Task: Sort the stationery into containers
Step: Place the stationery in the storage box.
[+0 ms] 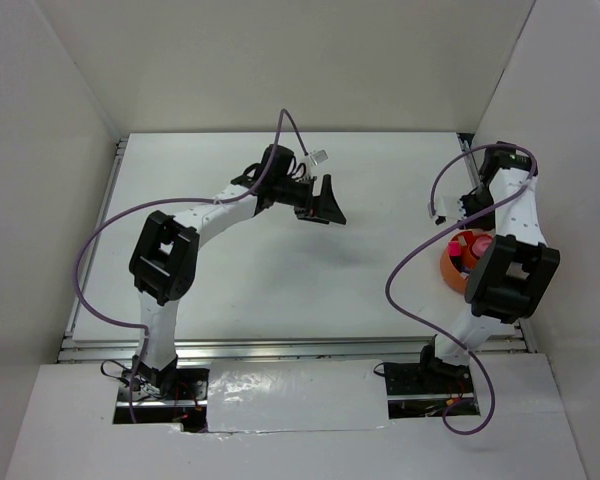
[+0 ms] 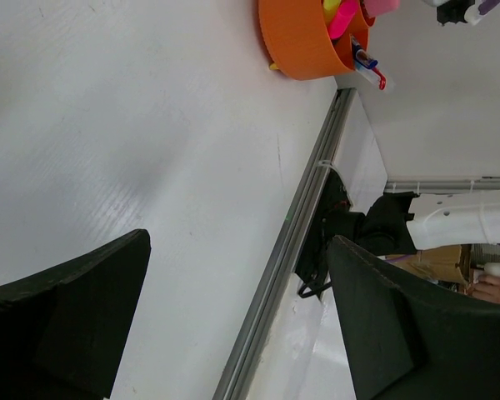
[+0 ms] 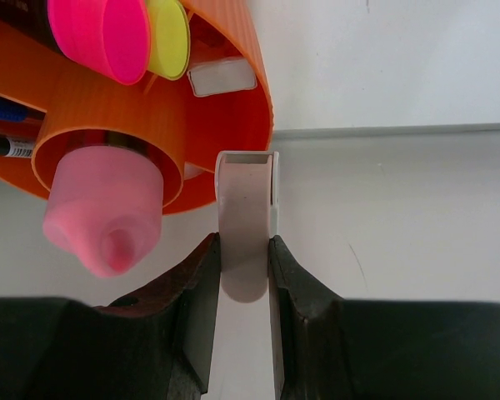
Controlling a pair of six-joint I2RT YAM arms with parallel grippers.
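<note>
Right tool pinches clear tape ring edge-on by orange cup rim; I'd centre it over the mouth before release. Left tool wide open, empty.

The cup is set at the right edge of the table, partly under the right arm. Inside it are lodged the tube, two highlighters, pens and an eraser. The tape ring is clamped on edge in the right gripper, just beside the cup's wall. The left gripper is positioned over the table's rear middle, well apart from the cup.
</note>
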